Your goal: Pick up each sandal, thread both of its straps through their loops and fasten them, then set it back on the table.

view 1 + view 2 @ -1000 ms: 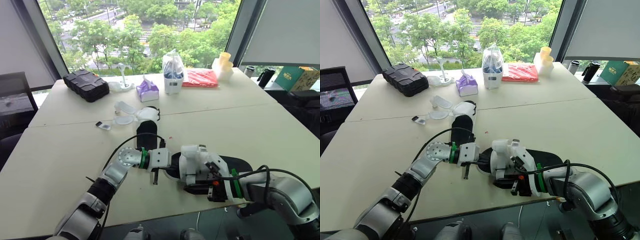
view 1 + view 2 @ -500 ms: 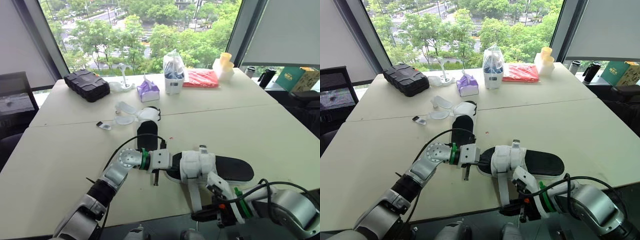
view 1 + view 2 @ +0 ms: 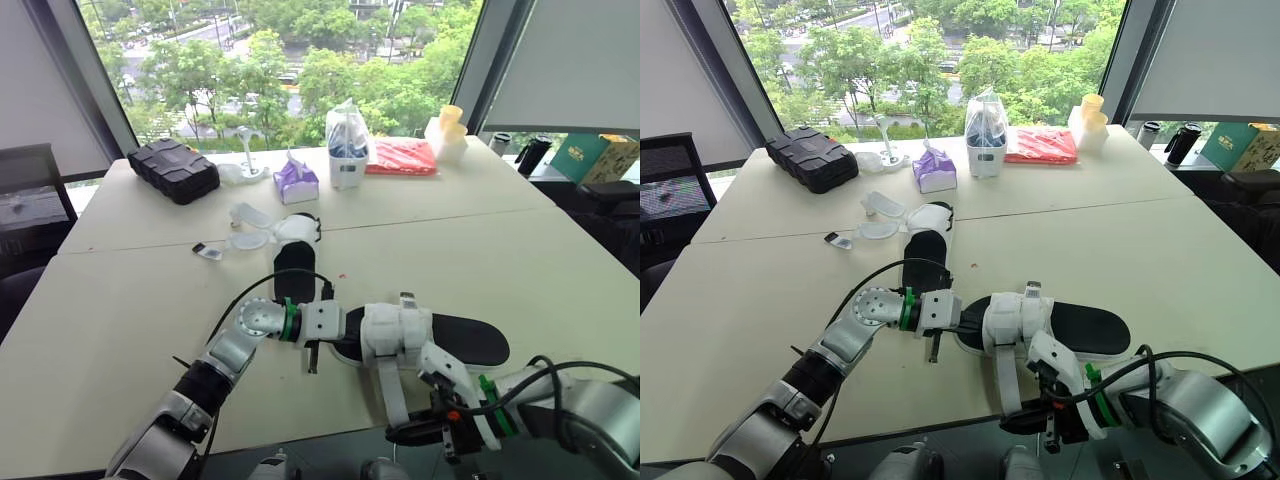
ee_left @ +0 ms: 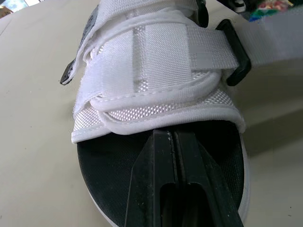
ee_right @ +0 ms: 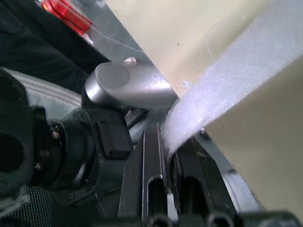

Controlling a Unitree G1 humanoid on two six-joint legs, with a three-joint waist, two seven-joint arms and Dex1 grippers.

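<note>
1 sandal (image 3: 465, 340) lies at the front edge of the table (image 3: 120, 300). The left gripper (image 4: 173, 135), fingers pressed together, rests on its black toe footbed. The right gripper (image 3: 415, 432) pinches its loose white strap (image 3: 388, 385) beyond that edge. Lettering on the green box (image 3: 590, 155) is unreadable.

Left arm (image 3: 235, 345): silver-grey shells, black forearm band, green wrist ring (image 3: 287, 318), white boxy wrist block, thin black cable (image 3: 262, 280) looping above. Left claw (image 4: 171, 142): two flat matte-black fingers, slot down the middle. Right arm (image 3: 590, 410): rounded silver-grey shell, second green ring (image 3: 487, 392), black wire (image 3: 545, 362) arching over, white housing at the wrist. Right claw (image 5: 168, 156): black slotted fingers.
</note>
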